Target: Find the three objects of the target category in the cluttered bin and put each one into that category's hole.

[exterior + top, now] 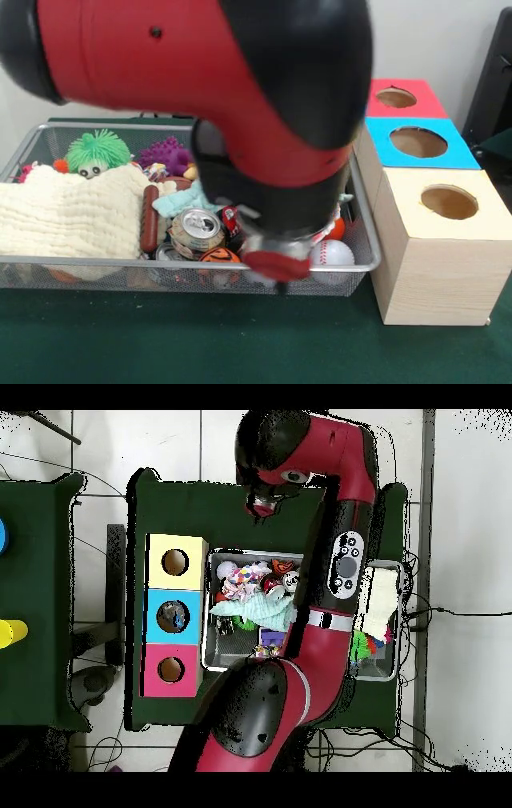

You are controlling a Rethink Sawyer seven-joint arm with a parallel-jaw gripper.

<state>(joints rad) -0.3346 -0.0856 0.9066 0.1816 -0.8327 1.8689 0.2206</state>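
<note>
At the left, the cluttered bin (96, 262) is seen on the green worktop (160, 344), its wire mesh and metal rim running most of the picture's width. A cream cloth (64, 216) is draped over its left half, with a green spiky toy (98, 150) and a purple one (166, 154) behind. Towards the middle a crushed can (198, 228) and a white baseball (334, 254) are packed in near the front rim. No clear bottle can be picked out in the clutter; much of the bin is covered by the arm (264, 96).

The end effector (278, 276) is held low, in front of the bin's near rim towards its right end. From overhead, the end effector (263, 506) is placed over bare worktop just outside the bin (207, 644). How far open it is cannot be told, and nothing is seen held.

To the right, the hole (418, 142) is seen in the blue top of the middle box (384, 148), between the red-topped box (424, 104) and the yellow-topped box (416, 240). The boxes are set in a touching row just beside the bin's right end. Bare worktop is left along the bin's front.
</note>
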